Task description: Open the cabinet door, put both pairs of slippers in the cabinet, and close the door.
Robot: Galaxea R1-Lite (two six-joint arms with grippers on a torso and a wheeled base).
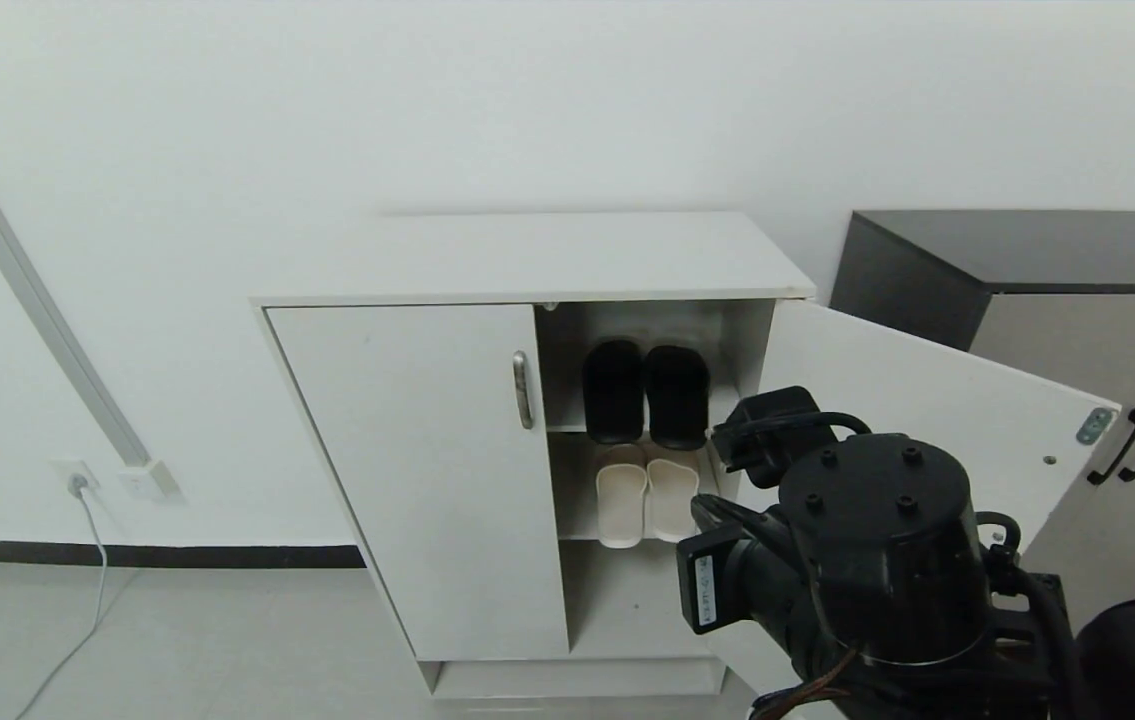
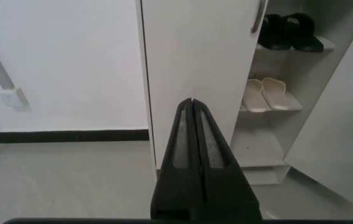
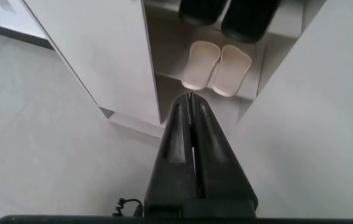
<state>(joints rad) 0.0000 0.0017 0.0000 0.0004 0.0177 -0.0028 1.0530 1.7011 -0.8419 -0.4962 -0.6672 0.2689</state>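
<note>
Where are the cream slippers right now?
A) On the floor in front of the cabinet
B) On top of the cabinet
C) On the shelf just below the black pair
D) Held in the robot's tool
C: the cream slippers lie side by side on a shelf inside the cabinet, directly under the black slippers on the shelf above, with the right door swung open.
</note>
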